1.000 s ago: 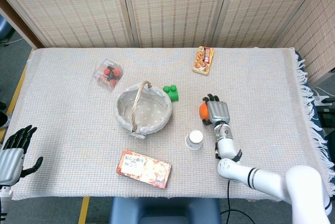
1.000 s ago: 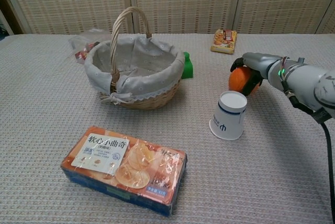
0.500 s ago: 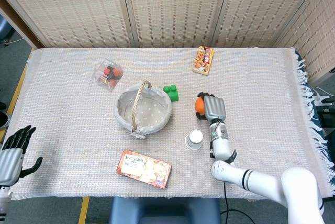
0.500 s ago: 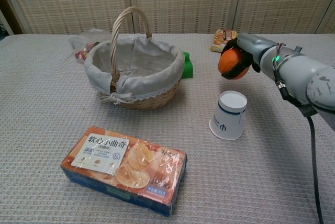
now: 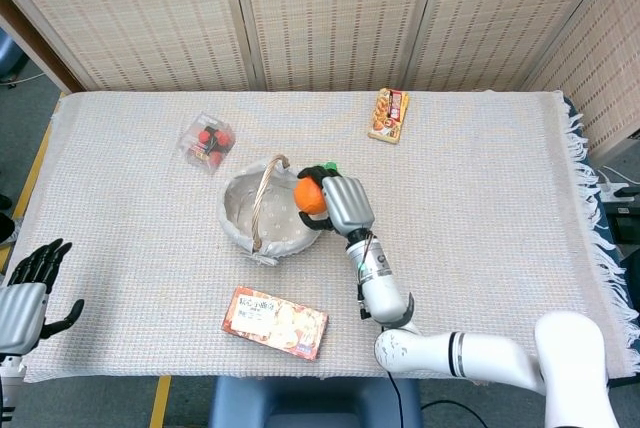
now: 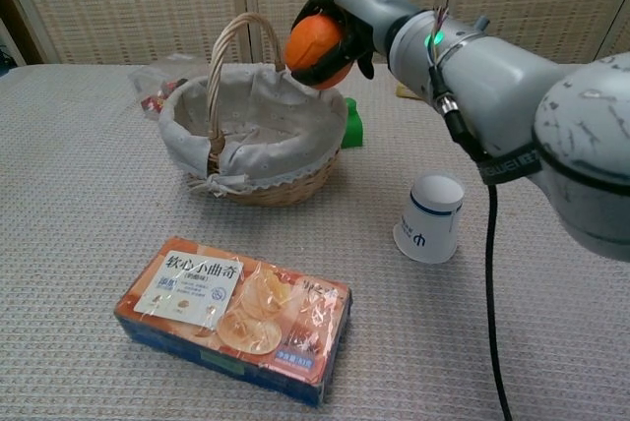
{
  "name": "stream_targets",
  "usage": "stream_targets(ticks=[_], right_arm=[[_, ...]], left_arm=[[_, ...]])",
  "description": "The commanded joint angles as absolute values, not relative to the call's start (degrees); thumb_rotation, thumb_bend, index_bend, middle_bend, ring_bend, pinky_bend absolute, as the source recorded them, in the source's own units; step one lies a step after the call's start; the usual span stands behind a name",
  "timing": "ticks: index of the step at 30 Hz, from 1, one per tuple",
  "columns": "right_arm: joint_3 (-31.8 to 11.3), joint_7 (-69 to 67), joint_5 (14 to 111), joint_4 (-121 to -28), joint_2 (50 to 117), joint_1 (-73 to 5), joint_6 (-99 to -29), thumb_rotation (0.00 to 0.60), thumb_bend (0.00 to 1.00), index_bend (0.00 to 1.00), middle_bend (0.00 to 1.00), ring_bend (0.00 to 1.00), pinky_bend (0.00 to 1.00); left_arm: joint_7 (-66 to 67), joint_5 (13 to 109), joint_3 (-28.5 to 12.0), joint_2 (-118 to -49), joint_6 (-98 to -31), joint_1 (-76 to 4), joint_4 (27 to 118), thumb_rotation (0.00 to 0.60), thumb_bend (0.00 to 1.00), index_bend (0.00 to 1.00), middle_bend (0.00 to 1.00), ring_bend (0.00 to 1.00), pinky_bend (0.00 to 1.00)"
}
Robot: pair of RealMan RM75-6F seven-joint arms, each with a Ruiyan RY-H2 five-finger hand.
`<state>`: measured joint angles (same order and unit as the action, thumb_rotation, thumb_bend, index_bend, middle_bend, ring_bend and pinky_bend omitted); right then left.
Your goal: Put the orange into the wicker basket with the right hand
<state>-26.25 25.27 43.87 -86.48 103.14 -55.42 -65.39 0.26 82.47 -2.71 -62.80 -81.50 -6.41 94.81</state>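
My right hand [image 5: 338,203] [image 6: 345,23] grips the orange [image 5: 310,195] [image 6: 317,46] and holds it in the air over the right rim of the wicker basket [image 5: 240,229] [image 6: 276,183]. The basket has a white dotted cloth lining and an upright handle, and nothing lies inside it. My left hand [image 5: 25,288] hangs open off the table's front left corner, holding nothing; only the head view shows it.
A green block [image 6: 352,124] stands right of the basket, partly hidden by my hand in the head view. A white paper cup [image 6: 430,216] lies in front of my right arm. A biscuit box [image 5: 275,322], a clear pack of red items [image 5: 206,142] and a snack packet [image 5: 388,114] also lie on the table.
My right hand has lifted the orange off the table and carried it up and to the left, from beside the paper cup to above the basket's right rim. The left hand stayed still.
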Motion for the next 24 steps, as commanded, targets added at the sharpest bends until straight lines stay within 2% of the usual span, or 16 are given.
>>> stream_targets(ticks=[1,2,4,6,9,13,19,24], right_arm=[[-26.0,25.6,43.5,-85.0,104.2,-56.5,-63.7,0.600,0.32,0.56,0.55,0.44,0.71],[-25.6,25.8,42.6,-84.9,103.8,-56.7,-62.1,0.600,0.29,0.54,0.47,0.37,0.68],[-25.2,26.5,40.8,-85.0,103.1,-57.1,-59.8,0.600,0.14,0.17,0.16,0.12,0.52],[-25.0,27.4,38.9,-85.3,102.4,-57.5,-58.2,0.600,0.06,0.01,0.02,0.02,0.37],[-24.8,28.1,37.6,-85.8,101.7,-57.8,-57.8,0.600,0.01,0.00,0.00,0.00,0.21],[-24.8,28.8,36.6,-87.5,100.3,-58.0,-58.1,0.600,0.00,0.00,0.00,0.00,0.11],[-23.4,30.1,39.0,-93.4,95.0,-56.1,-61.0,0.600,0.00,0.00,0.00,0.00,0.06],[-18.7,31.6,45.4,-106.2,83.7,-49.7,-66.1,0.600,0.00,0.00,0.00,0.00,0.05]], left_arm=[[0.0,82.5,-2.7,-62.6,-81.7,-6.3,94.8,0.600,0.34,0.00,0.00,0.00,0.10],[-0.2,82.6,-2.7,-62.6,-81.8,-6.2,94.7,0.600,0.34,0.00,0.00,0.00,0.10],[-0.4,82.6,-2.6,-62.5,-81.9,-6.1,94.7,0.600,0.34,0.00,0.00,0.00,0.10],[-0.7,82.7,-2.6,-62.4,-82.1,-6.0,94.7,0.600,0.34,0.00,0.00,0.00,0.10],[-0.7,82.7,-2.5,-62.3,-82.1,-5.9,94.6,0.600,0.34,0.00,0.00,0.00,0.10],[-0.5,82.5,-2.5,-62.3,-82.0,-5.9,94.6,0.600,0.34,0.00,0.00,0.00,0.10],[-0.2,82.6,-2.6,-62.4,-82.1,-5.9,94.6,0.600,0.34,0.00,0.00,0.00,0.10],[0.2,82.6,-2.6,-62.4,-82.3,-5.8,94.5,0.600,0.34,0.00,0.00,0.00,0.10]])
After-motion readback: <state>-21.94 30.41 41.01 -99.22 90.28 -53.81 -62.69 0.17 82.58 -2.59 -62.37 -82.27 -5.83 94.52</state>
